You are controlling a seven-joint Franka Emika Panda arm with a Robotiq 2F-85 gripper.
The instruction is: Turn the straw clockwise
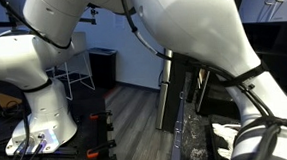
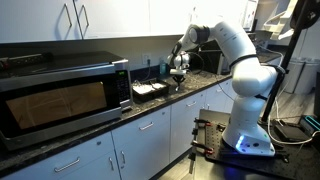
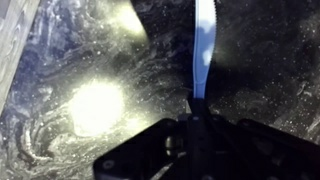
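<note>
In the wrist view a pale blue straw [image 3: 204, 50] runs from the top edge straight down into my gripper [image 3: 197, 110]. The dark fingers are closed around its lower end, just above the dark speckled countertop [image 3: 270, 70]. In an exterior view my gripper [image 2: 177, 74] points down at the counter [image 2: 160, 104] beside the microwave; the straw is too small to make out there. In an exterior view my own white arm [image 1: 201, 36] fills the frame and hides the straw and gripper.
A large microwave [image 2: 60, 98] stands on the counter, with a black tray [image 2: 150, 90] between it and my gripper. A bright light reflection [image 3: 97, 105] glares on the counter. My own white base stands on a black table, and a black bin [image 1: 103, 67] stands on the floor.
</note>
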